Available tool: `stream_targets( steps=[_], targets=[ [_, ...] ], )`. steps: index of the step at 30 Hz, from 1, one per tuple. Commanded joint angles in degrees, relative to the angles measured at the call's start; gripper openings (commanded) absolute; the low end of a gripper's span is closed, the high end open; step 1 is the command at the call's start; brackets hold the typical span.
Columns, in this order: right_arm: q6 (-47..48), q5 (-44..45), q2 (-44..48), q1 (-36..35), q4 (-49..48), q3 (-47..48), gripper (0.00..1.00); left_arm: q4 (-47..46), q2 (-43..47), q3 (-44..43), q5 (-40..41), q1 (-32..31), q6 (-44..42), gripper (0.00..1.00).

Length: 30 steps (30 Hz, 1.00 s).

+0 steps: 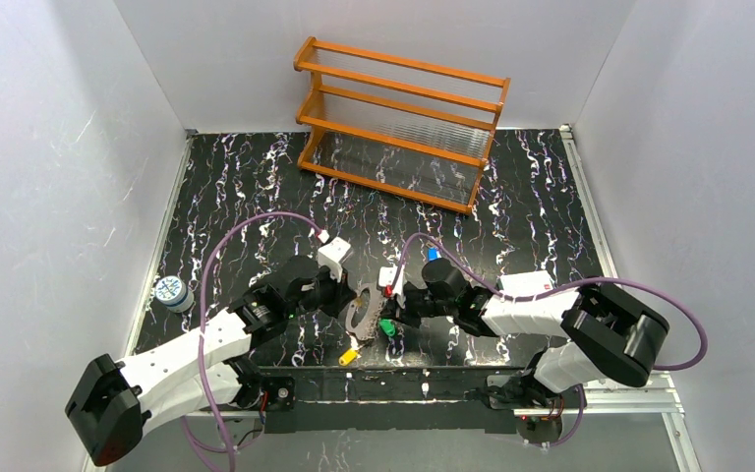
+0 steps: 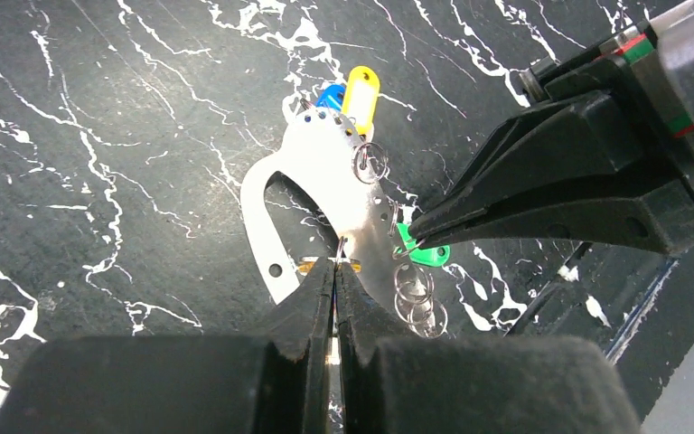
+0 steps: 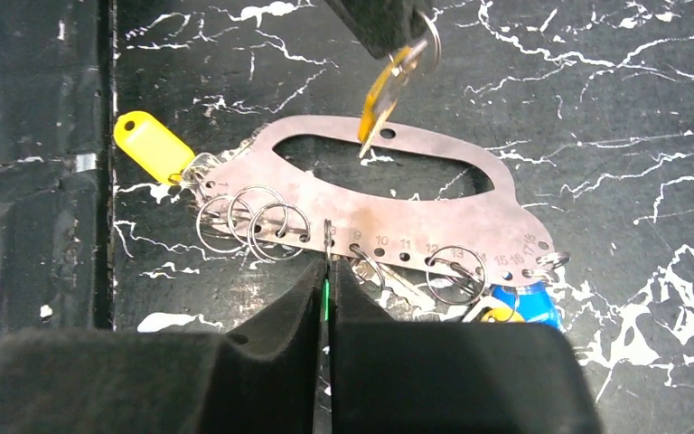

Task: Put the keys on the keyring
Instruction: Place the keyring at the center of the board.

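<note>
Both pinched shut, left gripper (image 2: 335, 271) on orange key (image 3: 376, 104), right gripper (image 3: 327, 271) on green key (image 2: 429, 256); keys look light, slick, best nipped by plastic heads; keyring (image 3: 416, 212) thin, stiff.

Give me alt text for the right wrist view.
The right gripper, shut on a green key, touches its tip to the lower edge of the flat metal keyring on a black marble table. The left gripper holds an orange key over the keyring's oval opening.
</note>
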<state>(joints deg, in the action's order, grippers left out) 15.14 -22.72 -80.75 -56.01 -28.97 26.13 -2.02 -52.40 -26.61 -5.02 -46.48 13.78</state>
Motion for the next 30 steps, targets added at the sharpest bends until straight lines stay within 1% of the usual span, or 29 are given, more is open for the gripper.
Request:
stream_targets(
  steps=[1,4,9,13,16,18,21,23,26,28,29,30],
  targets=[
    [-1.92,3.17,0.61,0.08,-0.51,1.73,0.18,1.66,2.07,-0.15,4.08,-0.06,0.37,0.0],
    [-3.84,5.65,2.55,0.17,-3.31,-0.19,0.37,1.67,2.3,-0.19,4.22,-0.02,0.22,0.0],
    [-6.41,9.33,7.7,1.21,-8.7,-4.64,0.56,1.67,2.52,-0.15,4.23,-0.03,0.02,0.0],
    [-9.25,9.63,10.53,3.32,-9.5,-6.44,0.63,1.71,2.58,0.11,4.23,-0.09,0.02,0.0],
    [-15.9,12.19,11.58,5.52,-8.27,-6.41,0.71,1.68,2.4,0.24,4.23,-0.02,0.11,0.0],
    [-19.71,13.94,11.67,7.0,-6.1,-5.54,0.73,1.67,2.35,0.24,4.23,-0.07,0.19,0.0],
    [-23.17,13.16,11.71,8.92,-1.52,-3.48,0.73,1.67,2.14,0.41,4.23,-0.03,0.42,0.0],
    [-26.47,13.87,11.68,9.75,3.5,-0.86,0.75,1.59,1.98,0.59,4.23,-0.04,0.67,0.0],
    [-29.91,14.69,10.75,10.67,13.31,3.87,0.75,1.33,1.55,0.75,4.23,-0.09,0.9,0.0],
    [-30.93,13.35,9.71,11.07,19.24,6.28,0.74,1.19,1.22,0.84,4.23,-0.03,1.06,0.0],
    [-30.86,11.65,9.16,11.19,21.02,7.12,0.71,1.03,1.05,0.88,4.23,-0.02,1.15,0.0],
    [-30.65,9.77,8.64,11.31,22.14,7.73,0.66,0.93,0.87,0.94,4.23,-0.05,1.32,0.0]
  ],
)
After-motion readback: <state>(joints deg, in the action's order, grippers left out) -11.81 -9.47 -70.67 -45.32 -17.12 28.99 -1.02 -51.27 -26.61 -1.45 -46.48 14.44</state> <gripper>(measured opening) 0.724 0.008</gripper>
